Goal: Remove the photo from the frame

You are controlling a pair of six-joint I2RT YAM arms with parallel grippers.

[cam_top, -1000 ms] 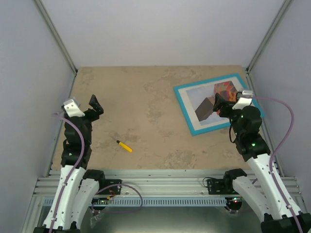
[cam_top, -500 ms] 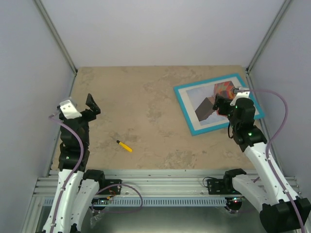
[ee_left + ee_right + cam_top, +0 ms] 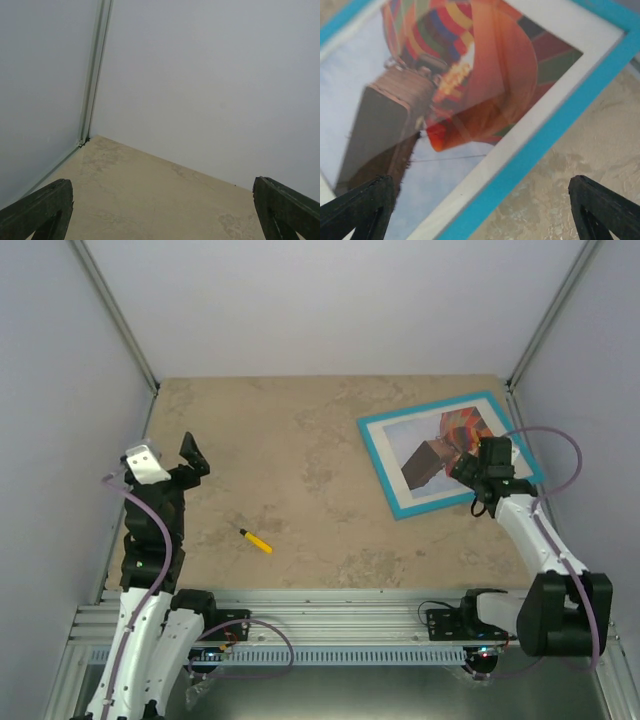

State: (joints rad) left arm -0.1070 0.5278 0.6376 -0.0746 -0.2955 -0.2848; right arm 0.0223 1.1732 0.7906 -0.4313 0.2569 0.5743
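Note:
The turquoise frame (image 3: 377, 466) lies flat at the back right of the table, face up, with the photo (image 3: 425, 450) of a hot-air balloon inside it. My right gripper (image 3: 470, 464) hangs open low over the frame's right part. In the right wrist view the photo (image 3: 470, 75) and the frame (image 3: 515, 178) run diagonally just below the right gripper (image 3: 480, 215), and its fingertips (image 3: 360, 210) straddle the frame's edge without touching it. A white mat (image 3: 478, 185) borders the print. My left gripper (image 3: 168, 455) stands open at the far left, holding nothing.
A small yellow tool (image 3: 256, 541) lies on the beige table (image 3: 300, 460) between the arms, nearer the left one. Grey walls close in the left, back and right sides. The left wrist view holds only table (image 3: 150, 200) and the back left corner.
The right arm has drawn back a little and dropped lower over the frame's right side. The left arm has shifted slightly. Both grippers stay open, and the frame has not moved.

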